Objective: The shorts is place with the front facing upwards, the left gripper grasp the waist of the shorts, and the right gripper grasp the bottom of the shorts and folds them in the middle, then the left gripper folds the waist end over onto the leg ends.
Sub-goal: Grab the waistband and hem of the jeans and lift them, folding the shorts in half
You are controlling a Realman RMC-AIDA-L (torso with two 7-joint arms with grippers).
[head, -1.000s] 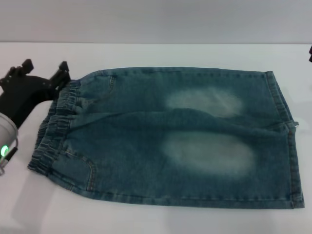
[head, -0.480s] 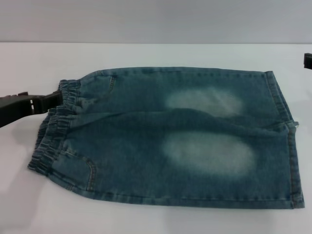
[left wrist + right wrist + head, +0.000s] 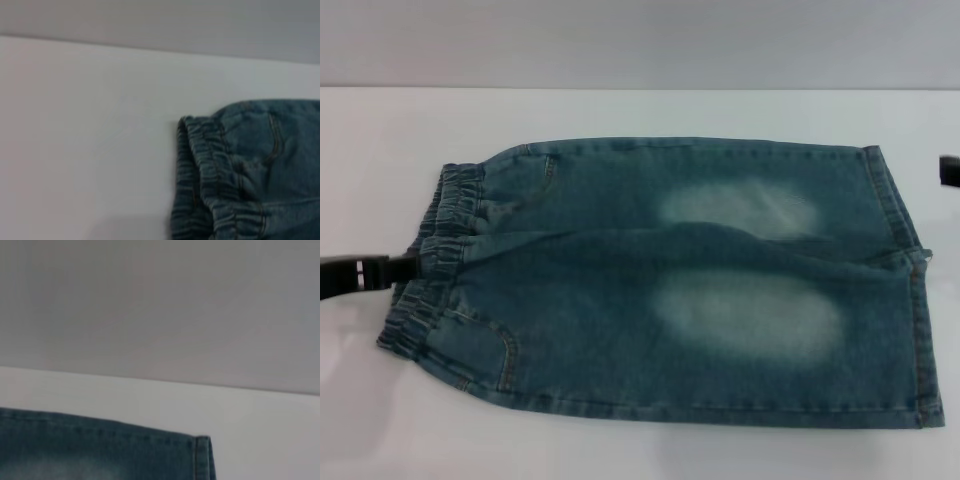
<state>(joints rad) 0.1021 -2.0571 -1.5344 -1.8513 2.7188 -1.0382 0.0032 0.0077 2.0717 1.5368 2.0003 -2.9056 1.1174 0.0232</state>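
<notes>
Shorts (image 3: 670,280) flat on the white worktop (image 3: 620,110), mid-frame, waistband (image 3: 435,255) left, leg hems (image 3: 910,290) right. My left end effector (image 3: 405,268) at left edge hovers over the waistband; whether it's open is unclear. Right end effector (image 3: 950,170) barely visible at right edge, can't tell either.

A bare robot test bench, lab-like rather than domestic.

A plain white counter (image 3: 620,110) fills the frame and meets a blank grey wall (image 3: 640,40) along the top. Only denim shorts (image 3: 670,280) lie spread on it, with black robot arm parts poking in at the left and right edges.
</notes>
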